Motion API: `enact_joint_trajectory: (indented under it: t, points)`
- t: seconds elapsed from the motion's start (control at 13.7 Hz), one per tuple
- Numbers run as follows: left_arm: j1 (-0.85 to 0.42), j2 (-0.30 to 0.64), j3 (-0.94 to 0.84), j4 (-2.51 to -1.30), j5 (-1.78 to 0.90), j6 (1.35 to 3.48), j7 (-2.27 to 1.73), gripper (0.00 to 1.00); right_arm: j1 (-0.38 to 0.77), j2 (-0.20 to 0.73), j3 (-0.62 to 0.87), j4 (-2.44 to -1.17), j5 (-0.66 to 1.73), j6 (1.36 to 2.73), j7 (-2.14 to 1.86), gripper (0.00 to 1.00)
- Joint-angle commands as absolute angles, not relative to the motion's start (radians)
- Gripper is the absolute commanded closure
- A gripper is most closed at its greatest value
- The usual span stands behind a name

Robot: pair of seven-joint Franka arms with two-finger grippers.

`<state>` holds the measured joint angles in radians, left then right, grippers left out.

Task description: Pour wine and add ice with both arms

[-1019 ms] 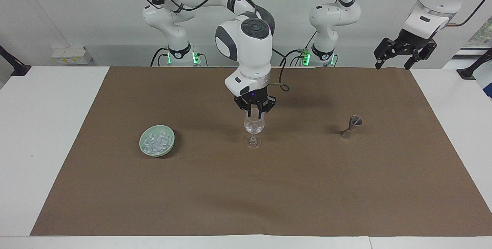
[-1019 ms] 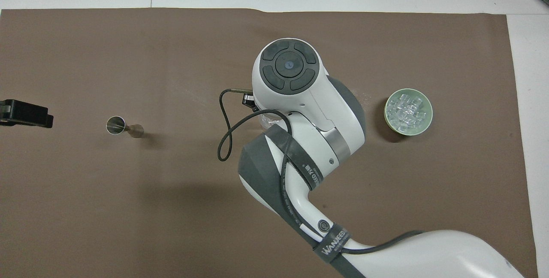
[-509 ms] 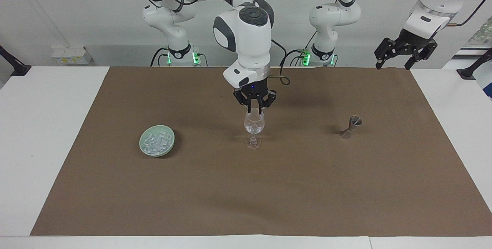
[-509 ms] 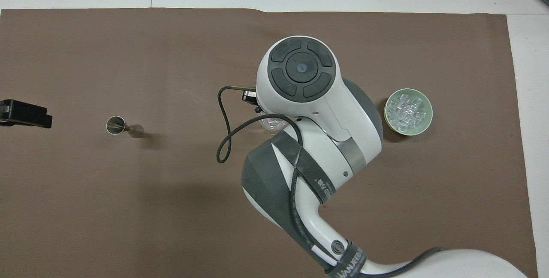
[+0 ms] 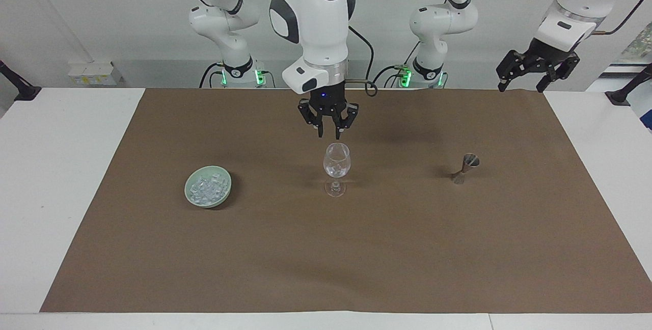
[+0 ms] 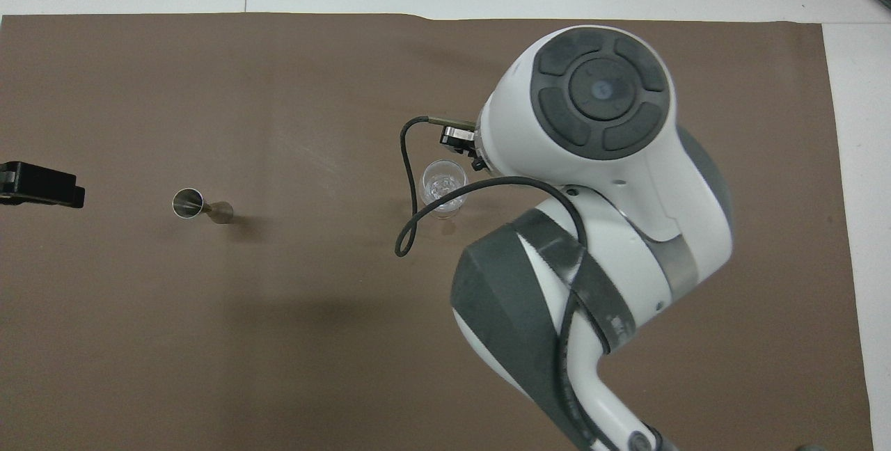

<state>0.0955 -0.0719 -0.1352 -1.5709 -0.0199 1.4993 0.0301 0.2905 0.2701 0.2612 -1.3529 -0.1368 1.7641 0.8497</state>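
Two white arms work over one brown mat. On the mat stand one stemmed wine glass, one pale green bowl and one metal jigger.

The ice lies in two places: a heap of clear chunks fills the bowl, and a few more pieces sit in the bottom of the glass. The chunks in the heap are too many and too jumbled to count.

The right gripper hangs in the air above and to one side of the glass, clear of the rim and holding nothing. Its fingertips stand a little apart, a narrow gap. The bowl sits down on the mat off toward the right arm's end of the table from these jaws; the jigger sits toward the left arm's end.

The left gripper waits raised over the edge of the mat at the left arm's end, its jaws spread wide and empty, well apart from the jigger.

A second ago the right gripper's fingertips were down at the mouth of the glass and a little apart; since then it has risen away from the glass and its fingers have parted further. In the overhead view the right arm's wrist now hides the bowl. The glass, bowl, jigger and left gripper have not moved.
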Motion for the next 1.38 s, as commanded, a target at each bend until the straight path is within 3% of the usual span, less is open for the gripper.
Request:
enact_joint_trajectory:
  t: [0.0,0.22,0.58,0.8,1.09,1.31]
  points:
    - [0.104,-0.092,-0.137,-1.583,-0.031,1.489,0.041,0.0,0.223,0.167,0.27,-1.445,-0.117,1.752,0.816,0.33]
    - [0.104,-0.092,-0.137,-1.583,-0.031,1.489,0.041,0.0,0.167,0.124,0.268,-1.456,-0.106,1.706,0.782,0.0]
    - [0.104,-0.092,-0.137,-1.583,-0.031,1.489,0.041,0.0,0.054,0.04,0.27,-1.46,-0.083,1.606,0.634,0.0]
    - [0.104,-0.092,-0.137,-1.583,-0.032,1.489,0.041,0.0,-0.075,-0.011,0.323,-1.454,-0.035,1.53,0.546,0.0]
    - [0.104,-0.092,-0.137,-1.583,-0.031,1.489,0.041,0.0,-0.112,-0.077,0.313,-1.445,0.017,1.432,0.459,0.0]
    - [0.104,-0.092,-0.137,-1.583,-0.032,1.489,0.041,0.0,-0.117,-0.077,0.275,-1.382,0.037,1.327,0.37,0.0]
